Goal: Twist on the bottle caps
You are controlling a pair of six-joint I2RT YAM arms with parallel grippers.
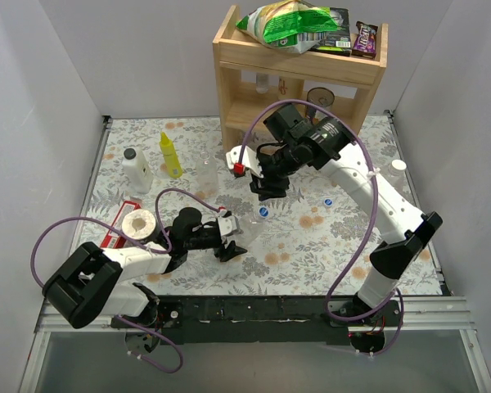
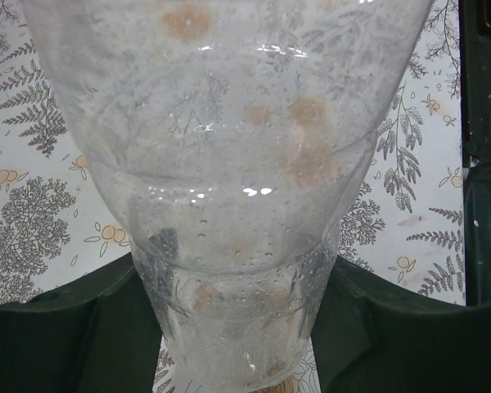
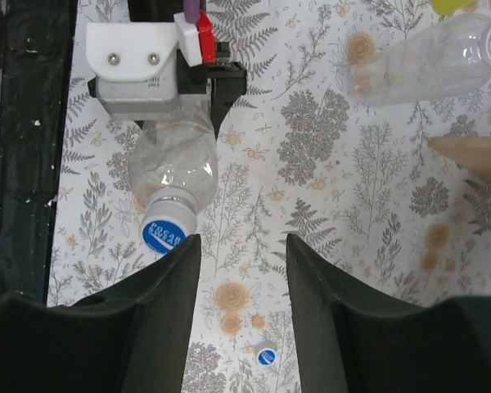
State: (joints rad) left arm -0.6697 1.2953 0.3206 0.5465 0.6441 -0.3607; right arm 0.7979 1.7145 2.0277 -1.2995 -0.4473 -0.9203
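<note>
My left gripper (image 1: 229,239) is shut on the lower body of a clear bottle (image 1: 247,229), which fills the left wrist view (image 2: 229,164) between the dark fingers (image 2: 65,327). A blue cap (image 1: 264,212) sits on the bottle's neck and also shows in the right wrist view (image 3: 162,233). My right gripper (image 1: 270,190) is open and empty, hovering just beside that cap (image 3: 244,246). A loose blue cap (image 1: 328,201) lies on the table to the right (image 3: 267,356). A second clear bottle (image 1: 206,172), uncapped, stands further back (image 3: 425,65). A white-capped jar stands at the far right.
A wooden shelf (image 1: 299,74) with snack bags on top stands at the back; its foot shows in the right wrist view (image 3: 475,155). A yellow squeeze bottle (image 1: 171,155) and a white black-capped bottle (image 1: 136,169) stand at the back left. A tape roll (image 1: 139,223) lies near the left arm.
</note>
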